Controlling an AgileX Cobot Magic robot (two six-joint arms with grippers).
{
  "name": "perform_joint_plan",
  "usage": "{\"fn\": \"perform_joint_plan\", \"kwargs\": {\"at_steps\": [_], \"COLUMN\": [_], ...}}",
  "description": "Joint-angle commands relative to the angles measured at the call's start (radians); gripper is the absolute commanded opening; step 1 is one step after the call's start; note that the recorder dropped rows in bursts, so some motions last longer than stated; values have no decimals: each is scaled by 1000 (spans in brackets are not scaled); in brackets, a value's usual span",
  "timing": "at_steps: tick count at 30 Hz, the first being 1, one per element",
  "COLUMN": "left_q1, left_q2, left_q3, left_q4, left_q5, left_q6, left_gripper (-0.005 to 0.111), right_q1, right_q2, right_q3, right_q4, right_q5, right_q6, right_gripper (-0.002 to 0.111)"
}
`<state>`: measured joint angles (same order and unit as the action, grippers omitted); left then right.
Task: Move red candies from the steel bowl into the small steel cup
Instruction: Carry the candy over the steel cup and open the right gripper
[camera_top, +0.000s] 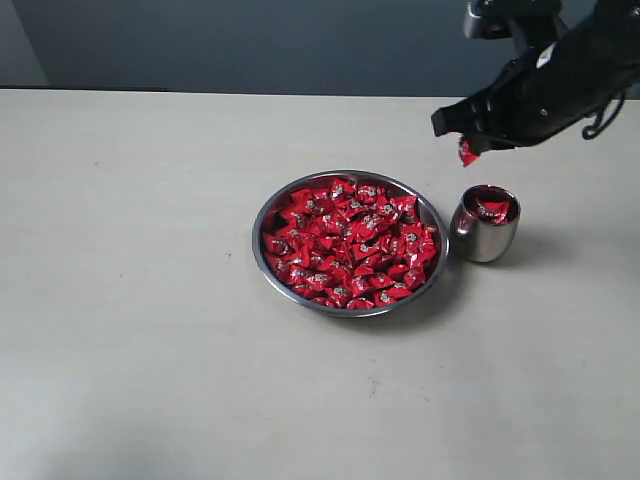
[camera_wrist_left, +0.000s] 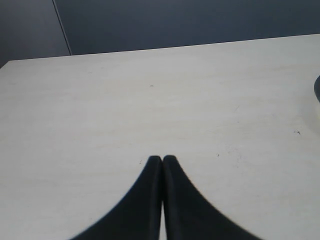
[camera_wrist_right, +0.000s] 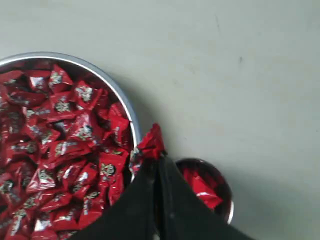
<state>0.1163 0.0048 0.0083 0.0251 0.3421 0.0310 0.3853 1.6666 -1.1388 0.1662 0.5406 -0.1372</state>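
Note:
The steel bowl (camera_top: 262, 215) sits mid-table, heaped with red candies (camera_top: 350, 240). Just to its right stands the small steel cup (camera_top: 484, 238) with red candies (camera_top: 493, 209) inside. My right gripper (camera_top: 464, 140) hangs above the gap between bowl and cup, shut on one red candy (camera_top: 467, 153) that sticks out below its tips. The right wrist view shows that candy (camera_wrist_right: 150, 143) at the gripper (camera_wrist_right: 157, 159), over the bowl rim (camera_wrist_right: 127, 107), with the cup (camera_wrist_right: 227, 197) beside it. My left gripper (camera_wrist_left: 162, 159) is shut and empty over bare table.
Pale tabletop (camera_top: 130, 300) spreads wide to the left and front of the bowl. A dark wall (camera_top: 250, 40) runs behind the table's far edge.

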Motion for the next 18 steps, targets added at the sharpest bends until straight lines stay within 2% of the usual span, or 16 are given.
{"fn": "perform_joint_plan", "kwargs": {"at_steps": [1,4,18], "left_q1": [-8,-8,-8], "left_q2": [-5,-5,-5], "left_q3": [-8,-8,-8], "left_q4": [2,2,2], "left_q5": [-5,-5,-5], "left_q6": [-2,-2,-2], "left_gripper": [0,0,0], "right_q1": [-36,-36,-36], "right_q2": [-32,-32,59], "right_q3": [150,207,205], "right_q4": [-8,-19,-46], "right_q5": [-154,-230,-258], "right_q6": [1,1,2], "right_gripper": [0,0,1]}}
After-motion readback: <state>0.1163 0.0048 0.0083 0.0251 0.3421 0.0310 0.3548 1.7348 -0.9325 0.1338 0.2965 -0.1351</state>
